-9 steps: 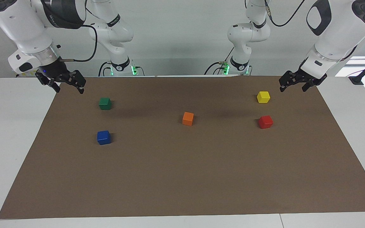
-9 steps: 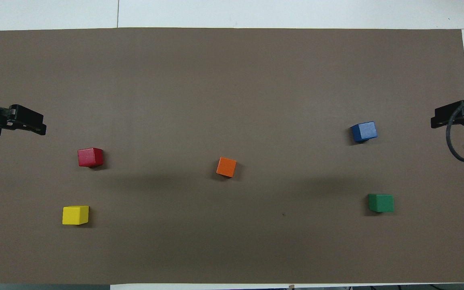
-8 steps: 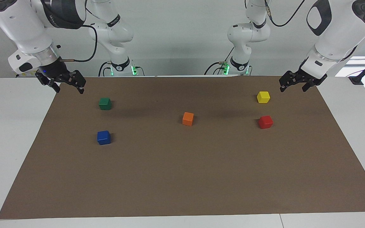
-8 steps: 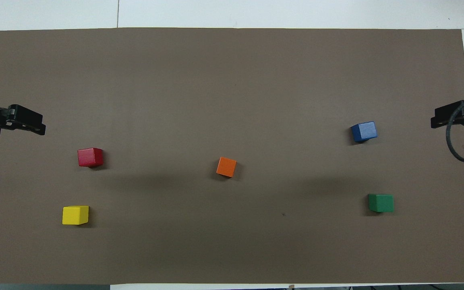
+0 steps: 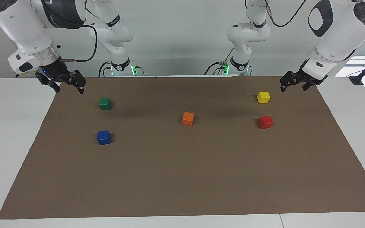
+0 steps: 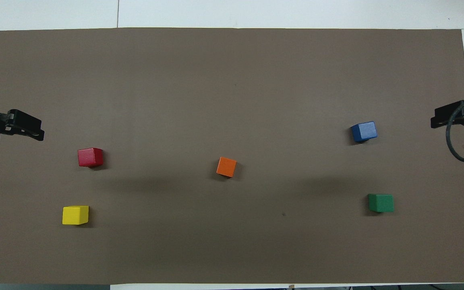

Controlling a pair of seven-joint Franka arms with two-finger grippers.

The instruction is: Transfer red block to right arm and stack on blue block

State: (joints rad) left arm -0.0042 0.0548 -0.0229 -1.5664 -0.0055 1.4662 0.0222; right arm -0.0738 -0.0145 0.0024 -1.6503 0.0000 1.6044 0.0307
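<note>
The red block (image 5: 265, 122) sits on the brown mat toward the left arm's end; it also shows in the overhead view (image 6: 90, 157). The blue block (image 5: 104, 137) sits toward the right arm's end, also in the overhead view (image 6: 364, 131). My left gripper (image 5: 292, 88) hovers open and empty over the mat's edge near the red block; the overhead view shows it too (image 6: 34, 133). My right gripper (image 5: 69, 91) hovers open and empty over the mat's edge near the blue block, also in the overhead view (image 6: 435, 122). The right arm waits.
A yellow cube (image 5: 263, 97) lies nearer to the robots than the red block. A green cube (image 5: 105, 103) lies nearer to the robots than the blue block. An orange cube (image 5: 188, 118) sits mid-mat. The brown mat (image 5: 182, 177) covers the white table.
My left gripper has shifted very slightly over the mat's edge. The right arm and all the cubes have not moved.
</note>
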